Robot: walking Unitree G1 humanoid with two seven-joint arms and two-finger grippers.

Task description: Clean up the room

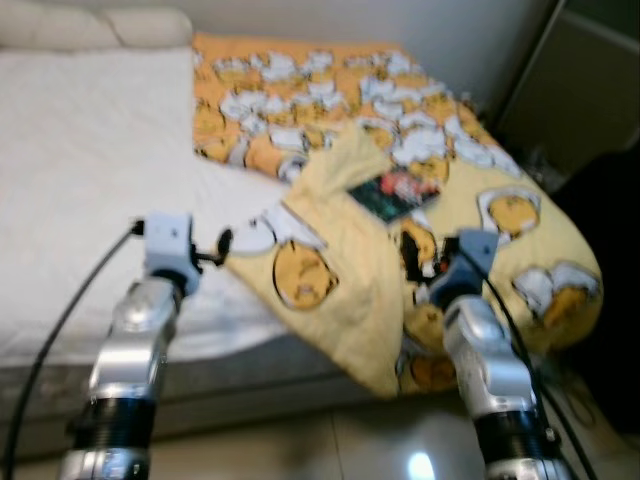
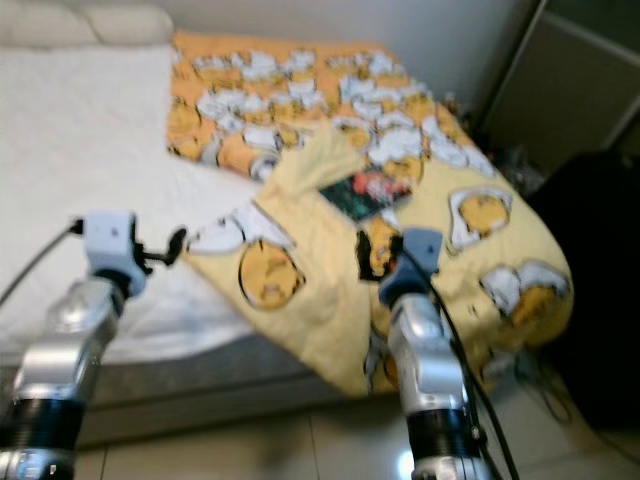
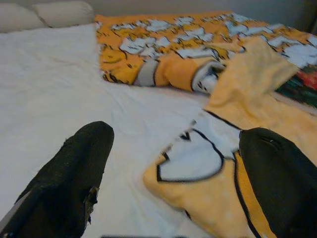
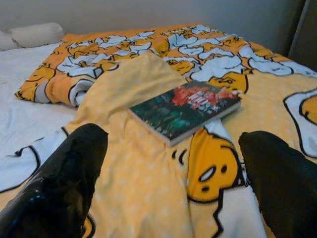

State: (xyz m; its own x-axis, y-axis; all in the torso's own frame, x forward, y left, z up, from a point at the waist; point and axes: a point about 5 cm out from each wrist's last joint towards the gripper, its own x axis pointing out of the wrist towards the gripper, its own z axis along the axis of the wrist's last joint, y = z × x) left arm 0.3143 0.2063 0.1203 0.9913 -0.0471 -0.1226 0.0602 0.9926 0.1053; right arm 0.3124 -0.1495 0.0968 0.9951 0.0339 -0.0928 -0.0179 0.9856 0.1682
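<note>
The right gripper (image 4: 171, 178) hung over the yellow blanket (image 1: 340, 290) with its two black fingers (image 4: 59, 183) spread wide and nothing between them. Just ahead of that opening, a little beyond the fingertips, a book (image 4: 185, 110) with a dark green and red cover lay flat on the blanket, its spine turned toward the gripper and its far corner near an orange cartoon face printed on the cloth. Past the book the blanket rose in a folded peak, and behind that the orange patterned part of it stretched toward the wall. The left gripper (image 3: 173, 183) was held out over the white bedsheet (image 1: 90, 150), its fingers (image 3: 64, 188) likewise wide apart and empty. Between and just ahead of them lay the blanket's near corner, yellow with a white, black-outlined shape, resting on the sheet; one finger stood over the yellow cloth, the other over the bare sheet. Further out from this gripper the blanket's orange edge was rolled up on the sheet, and two pale pillows (image 3: 44, 14) lay at the head of the bed, well beyond it. In the head views both silver arms reached forward from the foot side of the bed, the book sitting ahead of the right one, the floor (image 1: 330, 440) pale and glossy below them.
</note>
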